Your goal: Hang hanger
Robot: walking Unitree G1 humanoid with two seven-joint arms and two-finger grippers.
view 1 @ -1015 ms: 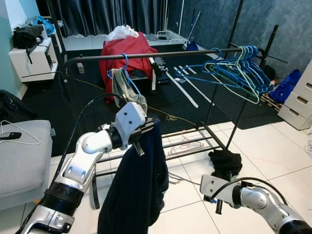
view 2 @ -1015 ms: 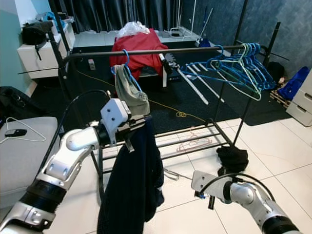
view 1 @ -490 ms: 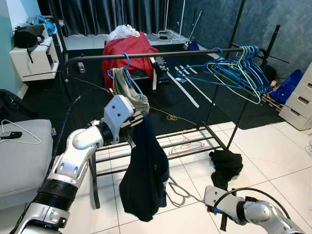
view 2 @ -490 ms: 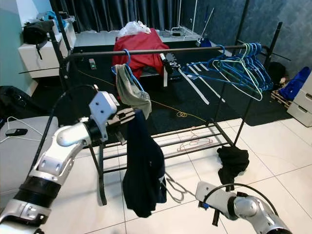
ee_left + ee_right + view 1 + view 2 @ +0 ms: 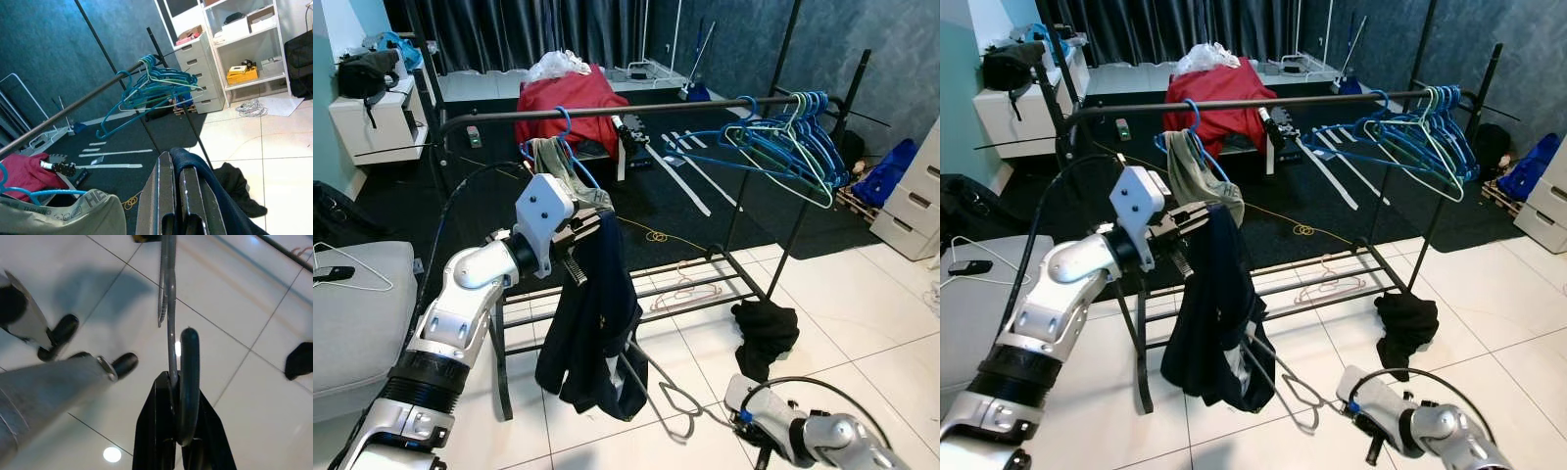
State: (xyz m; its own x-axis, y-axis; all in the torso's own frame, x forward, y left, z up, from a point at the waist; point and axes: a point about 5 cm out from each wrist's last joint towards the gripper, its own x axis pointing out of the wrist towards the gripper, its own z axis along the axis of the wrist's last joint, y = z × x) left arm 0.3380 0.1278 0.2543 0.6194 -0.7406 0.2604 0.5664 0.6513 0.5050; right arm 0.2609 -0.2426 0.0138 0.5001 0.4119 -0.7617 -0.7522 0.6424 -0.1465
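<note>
the left end effector (image 5: 576,233) is raised in front of the long dark metal clothes rail (image 5: 607,110), and its two black fingers are pressed together on the top of a soft dark navy garment (image 5: 592,328). the cloth hangs down in loose folds toward the glossy white floor tiles (image 5: 862,294). in the left wrist view the same navy fabric (image 5: 205,186) bends over the closed fingers (image 5: 168,196).

low at about 5 o'clock in the head views, the right end effector (image 5: 1371,452) points down. in the right wrist view its fingers (image 5: 188,382) are clamped on a thin grey wire hanger (image 5: 167,308). this hanger (image 5: 671,401) runs as a slim curved loop from the garment's lower edge to the right end effector, just above the tiles.

on the rail, at about 11 o'clock from the left end effector, a blue plastic hanger (image 5: 563,132) carries a limp grey-green cloth (image 5: 570,181). toward 2 o'clock a tight bunch of blue and pale green plastic hangers (image 5: 793,137) hangs on the rail. a crumpled black cloth (image 5: 766,333) lies on the tiles near the rack's foot. behind the rail there is a red cover (image 5: 570,103) on the dark carpet.
</note>
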